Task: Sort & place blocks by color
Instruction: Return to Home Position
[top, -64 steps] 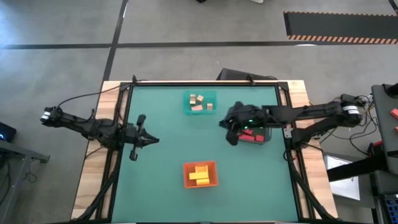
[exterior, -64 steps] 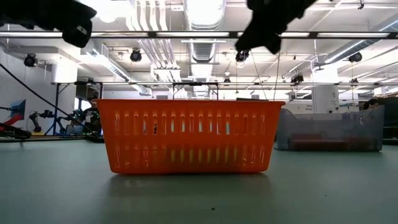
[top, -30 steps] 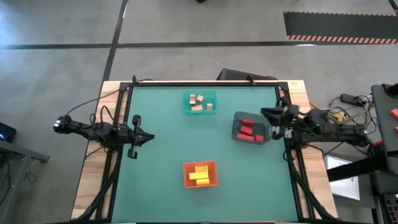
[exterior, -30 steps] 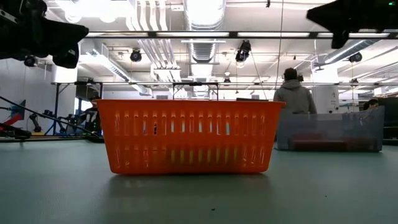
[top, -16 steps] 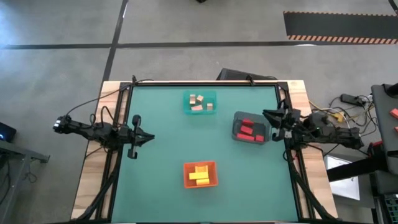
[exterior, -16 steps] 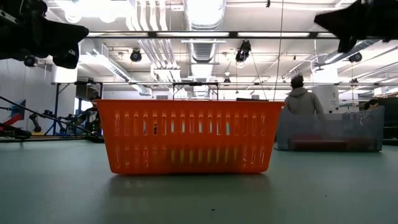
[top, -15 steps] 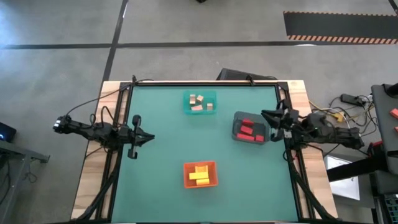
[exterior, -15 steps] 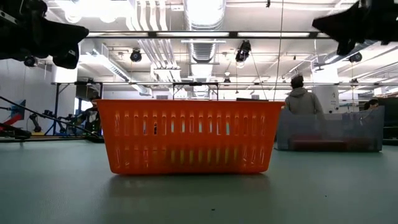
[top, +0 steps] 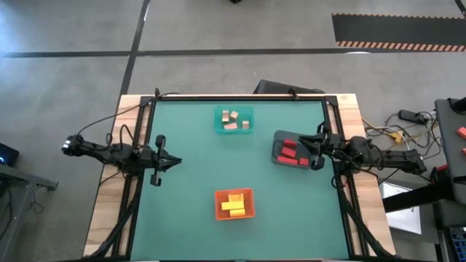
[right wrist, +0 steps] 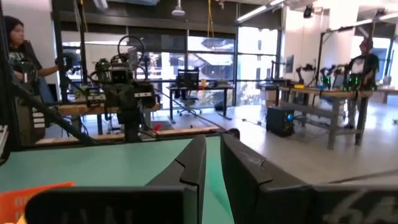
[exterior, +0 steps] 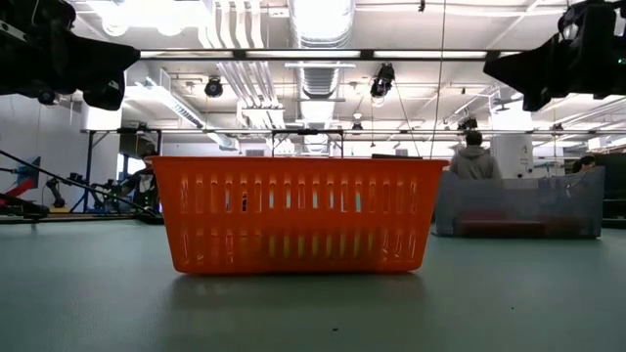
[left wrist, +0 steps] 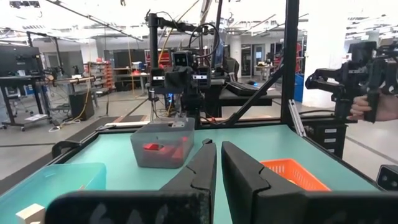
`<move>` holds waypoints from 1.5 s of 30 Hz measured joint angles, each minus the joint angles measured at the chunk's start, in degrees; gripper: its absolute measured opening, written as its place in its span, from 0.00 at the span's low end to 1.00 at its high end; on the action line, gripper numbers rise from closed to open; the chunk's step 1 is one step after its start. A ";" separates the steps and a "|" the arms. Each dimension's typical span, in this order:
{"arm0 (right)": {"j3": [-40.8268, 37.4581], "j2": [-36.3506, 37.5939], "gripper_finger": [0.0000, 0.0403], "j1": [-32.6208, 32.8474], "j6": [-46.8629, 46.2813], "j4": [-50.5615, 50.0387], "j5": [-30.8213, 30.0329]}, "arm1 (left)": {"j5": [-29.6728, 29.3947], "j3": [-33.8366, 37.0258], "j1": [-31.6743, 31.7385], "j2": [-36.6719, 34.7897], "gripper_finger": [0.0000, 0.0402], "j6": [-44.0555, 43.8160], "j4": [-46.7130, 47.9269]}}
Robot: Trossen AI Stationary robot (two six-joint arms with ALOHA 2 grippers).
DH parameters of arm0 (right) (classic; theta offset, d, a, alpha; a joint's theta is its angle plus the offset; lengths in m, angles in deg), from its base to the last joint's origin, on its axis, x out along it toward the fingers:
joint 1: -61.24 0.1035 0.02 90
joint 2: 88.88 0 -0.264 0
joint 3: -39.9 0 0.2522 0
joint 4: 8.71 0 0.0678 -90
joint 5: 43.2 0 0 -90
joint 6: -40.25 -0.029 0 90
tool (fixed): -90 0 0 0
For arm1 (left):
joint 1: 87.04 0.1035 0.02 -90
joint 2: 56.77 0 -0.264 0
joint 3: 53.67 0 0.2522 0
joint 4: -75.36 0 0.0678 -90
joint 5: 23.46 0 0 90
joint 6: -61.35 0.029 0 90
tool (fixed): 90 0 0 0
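Observation:
The high view shows the blocks sorted into three trays. Tan blocks (top: 231,120) lie in the teal tray (top: 234,110), red blocks (top: 290,151) in the grey tray (top: 278,138), and yellow blocks (top: 233,204) in the orange tray (top: 234,216). My left gripper (top: 177,161) (left wrist: 219,163) hovers shut at the table's left side, pointing right. My right gripper (top: 314,150) (right wrist: 213,155) is shut and hangs above the grey tray's right rim, pointing left. Neither holds a block.
In the low view the orange tray (exterior: 298,213) stands in front and the grey tray (exterior: 518,205) stands behind it to the right. The table's middle and near-left part are bare green surface. A person (exterior: 476,156) stands in the room beyond the table.
My right gripper has shifted a little toward the table's right edge, from over the grey tray to over its right rim, and has sunk slightly. The blocks and trays have stayed put. A person in the room beyond has come into view.

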 joint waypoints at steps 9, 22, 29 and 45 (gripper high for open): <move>-0.02 -0.53 0.09 0.00 -4.09 -7.49 0.00 | 0.00 0.02 0.00 0.21 0.02 0.01 -0.25; -0.04 -0.81 0.09 0.00 -3.70 -8.65 0.02 | 0.02 0.04 0.00 0.21 0.02 0.02 -0.25; -0.07 -0.81 0.09 0.00 -3.70 -8.73 0.02 | 0.04 0.04 0.00 0.21 0.02 0.02 -0.24; -0.09 -0.83 0.10 0.00 -3.68 -8.77 0.02 | 0.04 0.04 -0.01 0.22 0.02 0.03 -0.26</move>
